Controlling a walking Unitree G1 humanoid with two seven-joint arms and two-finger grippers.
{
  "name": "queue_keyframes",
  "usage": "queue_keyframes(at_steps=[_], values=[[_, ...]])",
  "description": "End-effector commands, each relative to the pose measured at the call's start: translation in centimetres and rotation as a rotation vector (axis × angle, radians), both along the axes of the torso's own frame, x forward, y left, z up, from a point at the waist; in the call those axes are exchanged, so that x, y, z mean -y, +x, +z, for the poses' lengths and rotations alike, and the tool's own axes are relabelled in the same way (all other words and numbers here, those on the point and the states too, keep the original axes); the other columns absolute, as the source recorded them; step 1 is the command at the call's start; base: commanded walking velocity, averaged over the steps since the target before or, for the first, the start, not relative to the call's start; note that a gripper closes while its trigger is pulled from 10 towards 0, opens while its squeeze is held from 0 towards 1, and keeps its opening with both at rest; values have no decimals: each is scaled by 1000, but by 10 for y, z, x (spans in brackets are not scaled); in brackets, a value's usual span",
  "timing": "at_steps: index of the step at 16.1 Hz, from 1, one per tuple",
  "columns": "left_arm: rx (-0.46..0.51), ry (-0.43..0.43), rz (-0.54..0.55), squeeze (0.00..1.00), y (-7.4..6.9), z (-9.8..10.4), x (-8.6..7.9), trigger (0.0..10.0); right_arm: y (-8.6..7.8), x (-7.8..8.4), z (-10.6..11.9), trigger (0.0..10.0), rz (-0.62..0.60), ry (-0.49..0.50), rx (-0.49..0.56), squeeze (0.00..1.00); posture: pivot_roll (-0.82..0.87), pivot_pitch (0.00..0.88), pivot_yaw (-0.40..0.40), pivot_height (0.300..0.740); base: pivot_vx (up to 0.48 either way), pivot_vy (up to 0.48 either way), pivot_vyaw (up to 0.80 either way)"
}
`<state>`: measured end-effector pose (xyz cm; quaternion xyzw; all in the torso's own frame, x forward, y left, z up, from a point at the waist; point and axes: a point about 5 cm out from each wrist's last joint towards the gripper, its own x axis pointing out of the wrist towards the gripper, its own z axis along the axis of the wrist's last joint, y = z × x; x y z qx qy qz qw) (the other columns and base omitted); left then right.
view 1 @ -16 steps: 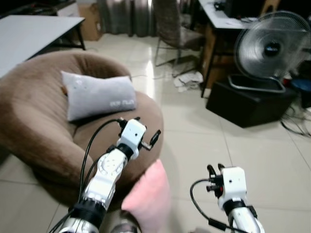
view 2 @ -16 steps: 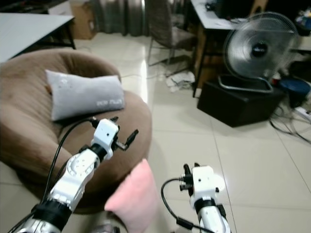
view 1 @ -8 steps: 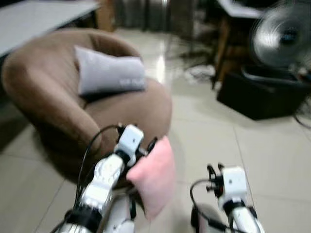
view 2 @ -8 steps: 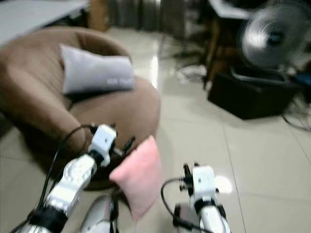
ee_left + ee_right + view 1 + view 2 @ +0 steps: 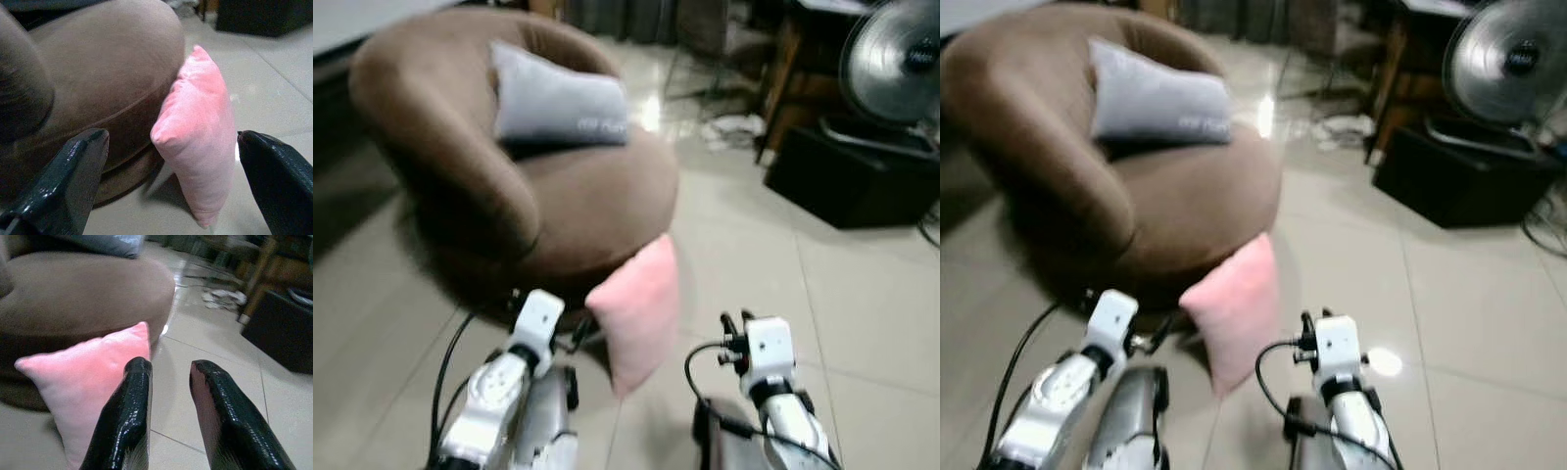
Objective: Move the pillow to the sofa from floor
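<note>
The pink pillow stands on end on the floor at lower centre, leaning against the sofa; left gripper is wide open with the pillow between its fingers, not yet gripped, right gripper slightly parted, so a careless reach likely topples it.

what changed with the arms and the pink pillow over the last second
The left tool has dropped from over the sofa's seat to low above the floor beside the pink pillow, its fingers wide open with the pillow between them in the left wrist view. The whole picture has shifted, so the camera tilted down and moved closer. The pillow still stands on the floor against the brown sofa, the grey pillow stays on the seat, and the right tool keeps low.
</note>
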<state>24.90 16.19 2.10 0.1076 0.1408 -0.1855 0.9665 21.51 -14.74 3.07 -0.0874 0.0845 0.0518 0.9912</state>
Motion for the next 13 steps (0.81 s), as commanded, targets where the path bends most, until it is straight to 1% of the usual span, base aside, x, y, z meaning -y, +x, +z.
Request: queue_keyframes(at_steps=[1, 2, 4, 5, 7, 8, 10, 11, 12, 13], values=[[-22, 9, 13, 0, -6, -3, -3, 10000, 5, 5, 1, 10000, -25, -17, 20, 0, 49, 53, -52, 590, 0, 0, 0], [18, 35, 26, 0, -17, 8, -9, 10000, 19, 3, 1, 10000, -22, -23, 38, 0, 97, 70, -77, 590, 0, 0, 0], [38, 35, 52, 0, -26, 20, -12, 10000, 28, 0, -1, 10000, 3, -10, 39, 0, 97, 70, -77, 590, 0, 0, 0], [63, 45, 67, 0, -34, 33, -16, 10000, 32, -4, -3, 10000, 21, -6, 45, 0, 181, 101, -100, 590, 0, 0, 0], [73, 51, 78, 0, -37, 39, -16, 10000, 35, -4, -3, 10000, 21, -3, 57, 0, 181, 101, -100, 590, 0, 0, 0], [86, 47, 99, 0, -40, 45, -18, 10000, 37, -4, -3, 10000, 15, 32, 65, 0, 205, 118, -127, 590, 0, 0, 0], [68, 34, 102, 0, -40, 42, -15, 10000, 37, -6, -8, 10000, 31, 93, 38, 0, 202, 114, -142, 590, 0, 0, 0], [61, 64, 96, 0, -27, 33, -13, 10000, 33, -9, -11, 10000, 75, 137, 33, 0, 182, 113, -151, 590, 0, 0, 0], [68, 66, 95, 0, -21, 33, -14, 10000, 32, -10, -12, 10000, 94, 135, 30, 0, 178, 110, -151, 590, 0, 0, 0], [69, 66, 91, 0, -19, 33, -13, 10000, 32, -10, -11, 10000, 99, 130, 31, 0, 168, 107, -147, 590, 0, 0, 0]])
